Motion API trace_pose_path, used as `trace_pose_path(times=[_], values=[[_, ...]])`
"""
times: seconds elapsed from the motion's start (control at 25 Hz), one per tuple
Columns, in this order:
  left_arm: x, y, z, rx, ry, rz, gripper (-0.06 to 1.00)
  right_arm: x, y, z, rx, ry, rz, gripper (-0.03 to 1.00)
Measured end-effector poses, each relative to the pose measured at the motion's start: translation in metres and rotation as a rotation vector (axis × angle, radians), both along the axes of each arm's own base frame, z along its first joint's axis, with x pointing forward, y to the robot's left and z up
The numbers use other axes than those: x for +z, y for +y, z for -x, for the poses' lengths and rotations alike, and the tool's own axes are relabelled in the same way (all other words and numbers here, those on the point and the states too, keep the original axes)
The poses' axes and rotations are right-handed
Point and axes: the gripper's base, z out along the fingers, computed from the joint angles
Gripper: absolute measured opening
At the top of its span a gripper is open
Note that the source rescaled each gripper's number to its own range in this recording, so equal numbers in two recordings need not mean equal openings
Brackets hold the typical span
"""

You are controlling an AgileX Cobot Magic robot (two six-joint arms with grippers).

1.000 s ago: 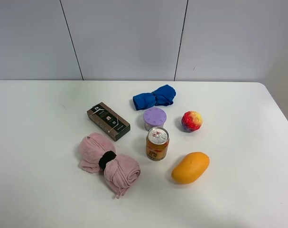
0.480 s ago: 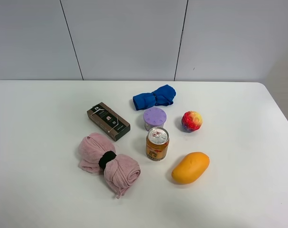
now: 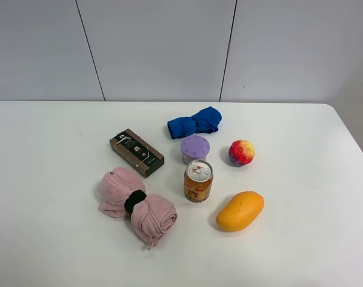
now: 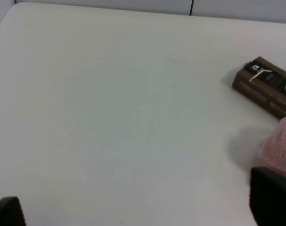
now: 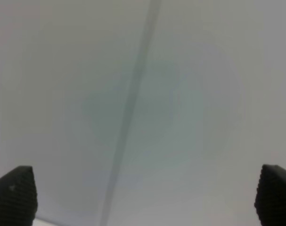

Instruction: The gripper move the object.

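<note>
The dark-brown box [image 3: 136, 153] with white print lies flat on the white table [image 3: 49, 179], left of centre. It also shows in the left wrist view [image 4: 265, 87], far from my left gripper [image 4: 139, 207]. That gripper is open and empty, with its dark fingertips [image 4: 272, 197] at the frame's corners. My right gripper [image 5: 143, 193] is open and empty and faces a plain grey wall. Neither gripper shows in the exterior high view.
A pink rolled towel [image 3: 136, 203] lies just in front of the box. An orange-gold can [image 3: 198, 180], a purple cup [image 3: 195, 149], a blue cloth [image 3: 194, 122], a coloured ball [image 3: 241, 152] and a mango [image 3: 240, 210] sit to the box's right.
</note>
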Motion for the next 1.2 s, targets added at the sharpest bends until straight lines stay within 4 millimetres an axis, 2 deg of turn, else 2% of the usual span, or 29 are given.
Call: trace_pose_path(times=[0.08,0.2,0.32,0.56,0.68,0.84,1.0,1.12,1.2], values=[[0.0,0.0,0.0,0.0,0.0,0.0,1.0,-0.017,-0.009,0.003,-0.078,0.059,0.017,0.8],[0.0,0.0,0.0,0.0,0.0,0.0,1.0,-0.054,-0.017,0.013,-0.137,0.169,0.02,0.8],[0.0,0.0,0.0,0.0,0.0,0.0,1.0,-0.107,-0.02,0.025,-0.16,0.3,0.006,0.8],[0.0,0.0,0.0,0.0,0.0,0.0,1.0,-0.197,-0.031,0.058,-0.292,0.361,-0.041,0.8],[0.0,0.0,0.0,0.0,0.0,0.0,1.0,-0.228,-0.034,0.077,-0.354,0.366,-0.055,0.8],[0.0,0.0,0.0,0.0,0.0,0.0,1.0,-0.248,-0.032,0.105,-0.346,0.304,-0.107,0.8],[0.0,0.0,0.0,0.0,0.0,0.0,1.0,-0.254,-0.032,0.134,-0.328,0.211,-0.14,0.8],[0.0,0.0,0.0,0.0,0.0,0.0,1.0,-0.26,-0.034,0.147,-0.267,0.178,-0.189,0.8],[0.0,0.0,0.0,0.0,0.0,0.0,1.0,-0.267,-0.036,0.148,-0.233,0.191,-0.21,0.8]])
